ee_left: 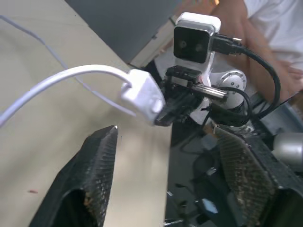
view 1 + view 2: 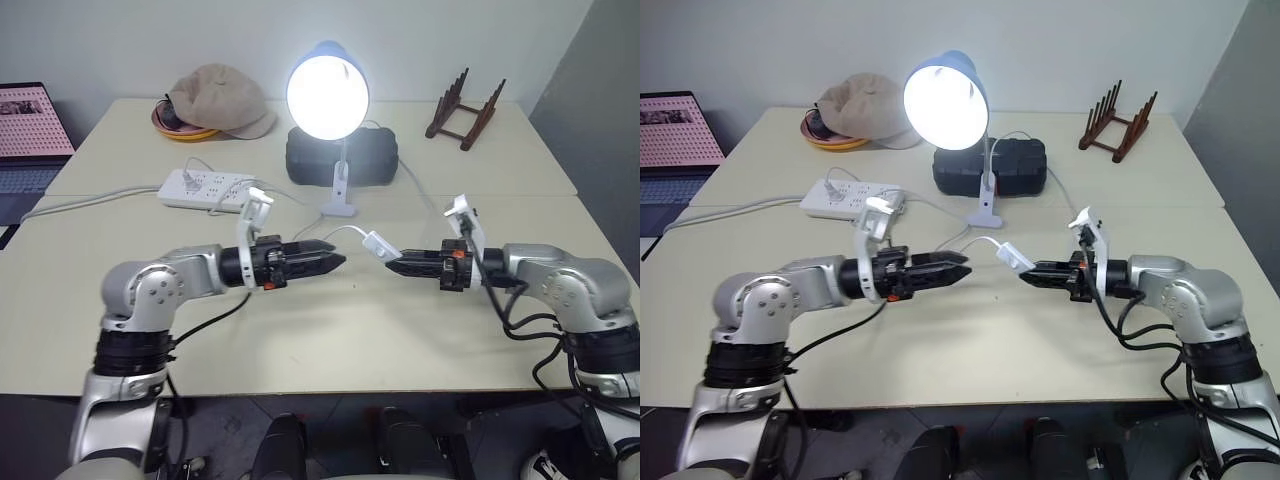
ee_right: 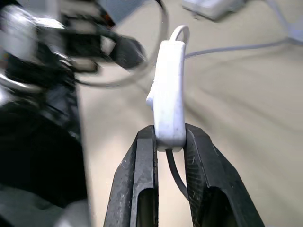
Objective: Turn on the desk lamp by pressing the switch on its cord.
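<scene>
The desk lamp (image 2: 327,95) stands at the middle back of the table with its bulb glowing bright. The thin white cord (image 2: 340,232) runs from the lamp's foot to the small white switch (image 2: 378,246), which hangs just above the table. My right gripper (image 2: 392,266) is shut on one end of the switch (image 3: 169,94), and the rest sticks out beyond the fingertips. My left gripper (image 2: 335,262) points at it from the other side, open, a short way off. In the left wrist view the switch (image 1: 144,94) sits beyond the open fingers (image 1: 102,156), touching neither.
A white power strip (image 2: 205,188) lies behind my left arm. A black box (image 2: 340,158) sits behind the lamp, a beige cap (image 2: 220,100) on an orange dish at the back left, a wooden rack (image 2: 465,112) at the back right, and a laptop (image 2: 30,130) far left. A person (image 1: 265,23) is off to my right.
</scene>
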`<move>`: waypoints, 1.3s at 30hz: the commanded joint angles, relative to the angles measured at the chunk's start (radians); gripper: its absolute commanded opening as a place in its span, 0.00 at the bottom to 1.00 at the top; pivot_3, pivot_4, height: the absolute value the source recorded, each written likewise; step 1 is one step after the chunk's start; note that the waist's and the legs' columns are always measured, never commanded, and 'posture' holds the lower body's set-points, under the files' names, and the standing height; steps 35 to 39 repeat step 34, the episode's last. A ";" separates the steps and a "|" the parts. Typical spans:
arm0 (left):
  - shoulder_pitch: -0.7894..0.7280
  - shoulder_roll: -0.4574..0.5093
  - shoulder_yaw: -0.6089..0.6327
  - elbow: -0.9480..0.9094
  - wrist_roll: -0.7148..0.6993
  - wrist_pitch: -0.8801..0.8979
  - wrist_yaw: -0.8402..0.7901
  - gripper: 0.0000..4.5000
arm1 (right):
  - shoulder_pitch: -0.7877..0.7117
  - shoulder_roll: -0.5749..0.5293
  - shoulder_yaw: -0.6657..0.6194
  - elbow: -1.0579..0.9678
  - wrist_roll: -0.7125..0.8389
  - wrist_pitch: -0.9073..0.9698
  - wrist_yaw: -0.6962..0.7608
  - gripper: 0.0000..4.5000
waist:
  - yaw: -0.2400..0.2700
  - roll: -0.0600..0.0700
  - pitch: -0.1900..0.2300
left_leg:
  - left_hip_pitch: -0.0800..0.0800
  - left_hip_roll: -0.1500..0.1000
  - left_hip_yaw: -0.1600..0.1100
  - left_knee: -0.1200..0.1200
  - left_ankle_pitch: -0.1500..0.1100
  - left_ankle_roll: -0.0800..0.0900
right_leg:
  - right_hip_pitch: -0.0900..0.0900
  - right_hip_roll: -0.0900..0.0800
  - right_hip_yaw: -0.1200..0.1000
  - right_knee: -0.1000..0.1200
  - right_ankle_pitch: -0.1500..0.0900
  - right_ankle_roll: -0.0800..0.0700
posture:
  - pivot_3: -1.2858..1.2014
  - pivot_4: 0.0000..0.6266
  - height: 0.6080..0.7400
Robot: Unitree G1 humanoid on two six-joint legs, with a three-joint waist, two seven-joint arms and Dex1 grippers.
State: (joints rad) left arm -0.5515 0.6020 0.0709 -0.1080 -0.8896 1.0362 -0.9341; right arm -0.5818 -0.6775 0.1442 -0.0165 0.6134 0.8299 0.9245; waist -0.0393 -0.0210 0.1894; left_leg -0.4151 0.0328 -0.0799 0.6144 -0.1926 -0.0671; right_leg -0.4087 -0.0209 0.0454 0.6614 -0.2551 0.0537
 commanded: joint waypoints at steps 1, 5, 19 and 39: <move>0.040 0.086 -0.077 -0.096 0.164 -0.203 -0.082 1.00 | -0.066 -0.028 0.153 0.156 -0.287 -0.298 0.042 0.09 | 0.000 0.000 0.000 | 0.000 0.000 0.000 0.000 0.000 0.000 | 0.000 0.000 0.000 0.000 0.000 0.000 | 0.52 0.24 1.00; 0.115 0.152 -0.140 -0.156 0.297 -0.367 -0.130 1.00 | -0.128 -0.008 0.277 0.362 -0.502 -0.535 0.066 0.09 | -0.001 0.000 0.000 | 0.000 0.000 0.002 -0.004 0.000 0.000 | -0.001 -0.001 0.001 -0.002 0.000 0.000 | 0.52 0.24 1.00; 0.076 0.152 -0.119 -0.053 0.368 -0.456 -0.137 1.00 | -0.041 -0.078 0.123 0.194 -0.443 -0.458 0.225 0.58 | 0.008 0.000 0.000 | 0.000 0.000 0.000 -0.003 0.000 0.000 | -0.001 0.000 0.000 0.001 0.000 0.000 | 0.52 0.24 1.00; -0.056 0.187 -0.159 0.142 0.494 -0.594 -0.258 1.00 | 0.322 -0.186 -0.344 -0.405 -0.084 -0.043 0.071 1.00 | 0.005 0.000 0.000 | 0.000 0.000 0.001 -0.002 0.000 0.000 | -0.001 0.000 0.001 0.001 0.000 0.000 | 0.52 0.24 1.00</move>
